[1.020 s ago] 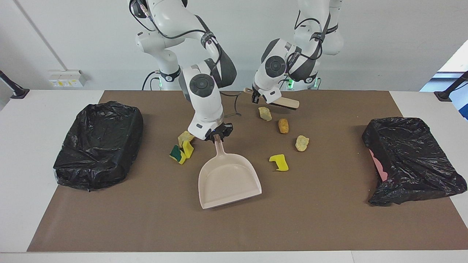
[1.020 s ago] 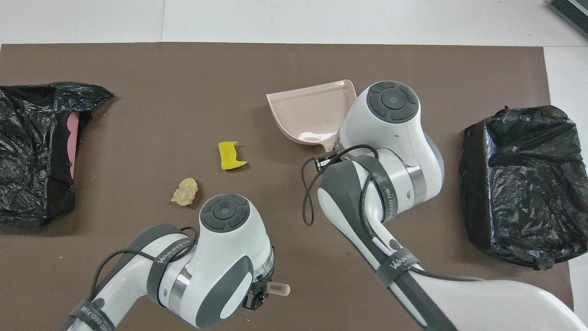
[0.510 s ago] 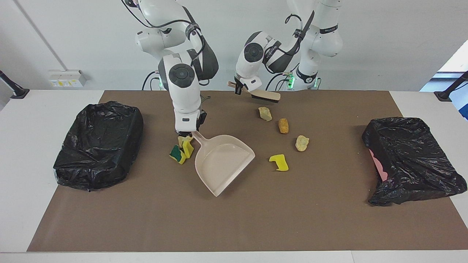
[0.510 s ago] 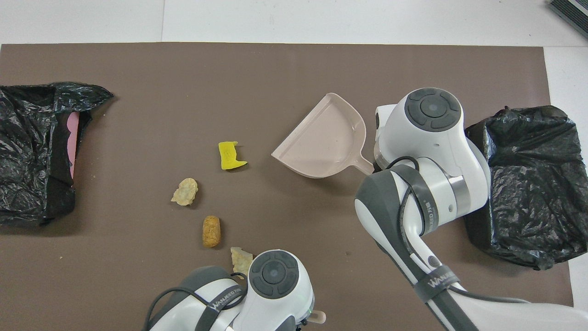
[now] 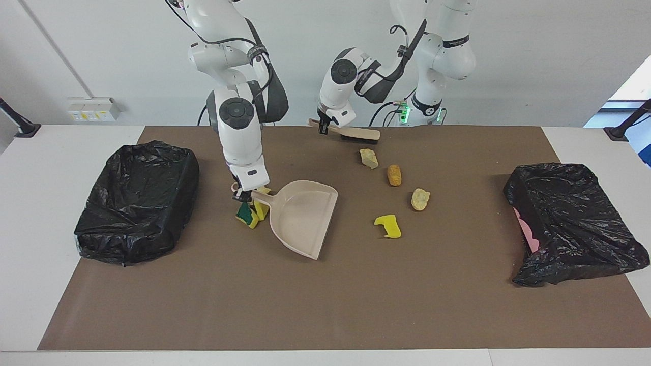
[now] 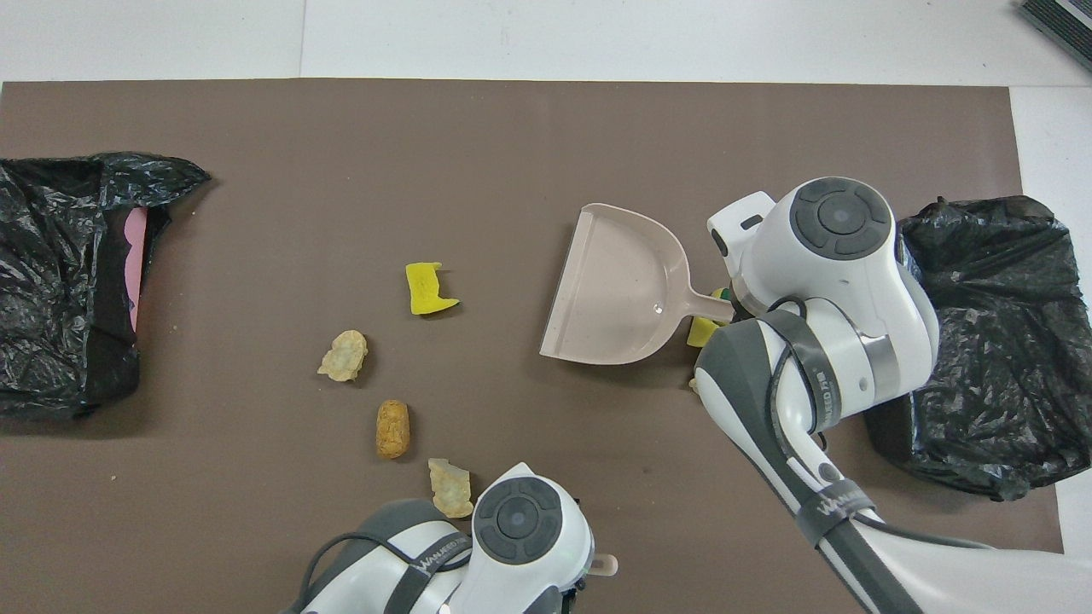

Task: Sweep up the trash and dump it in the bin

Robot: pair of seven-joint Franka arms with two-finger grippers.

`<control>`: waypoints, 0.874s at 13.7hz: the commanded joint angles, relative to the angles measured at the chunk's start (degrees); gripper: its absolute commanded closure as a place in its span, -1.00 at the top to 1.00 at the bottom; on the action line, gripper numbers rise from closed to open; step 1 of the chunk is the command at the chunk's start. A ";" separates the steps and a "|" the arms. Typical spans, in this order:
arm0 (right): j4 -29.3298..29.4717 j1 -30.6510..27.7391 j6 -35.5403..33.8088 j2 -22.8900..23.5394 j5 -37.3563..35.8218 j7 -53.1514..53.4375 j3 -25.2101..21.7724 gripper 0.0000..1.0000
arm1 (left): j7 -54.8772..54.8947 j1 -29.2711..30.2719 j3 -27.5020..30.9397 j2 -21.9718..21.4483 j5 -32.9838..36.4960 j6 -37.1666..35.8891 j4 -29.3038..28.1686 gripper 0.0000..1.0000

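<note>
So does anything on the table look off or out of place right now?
Yes: the bin at the left arm's end lies tipped on its side, pink showing under its black bag, while the other bin sits upright. The trash lies scattered on the mat, none in the dustpan.

Beige dustpan and beige hand brush with dark bristles; yellow sponge piece; tan bread-like chunk; glossy black bin bags (one showing pink); brown mat.
</note>
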 commanded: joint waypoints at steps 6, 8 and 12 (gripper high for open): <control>-2.02 2.83 2.07 -1.31 -4.37 -1.31 0.89 -1.00 | 1.88 16.22 0.18 9.39 7.29 -0.08 12.29 -1.00; -1.93 4.07 2.07 -1.48 -4.37 -1.31 0.89 -1.00 | 2.40 18.51 0.09 10.63 9.93 -0.51 14.84 -1.00; -2.28 5.91 2.42 -0.79 -4.10 0.96 0.98 -1.00 | 8.80 18.52 0.09 10.38 10.47 -7.34 18.72 -1.00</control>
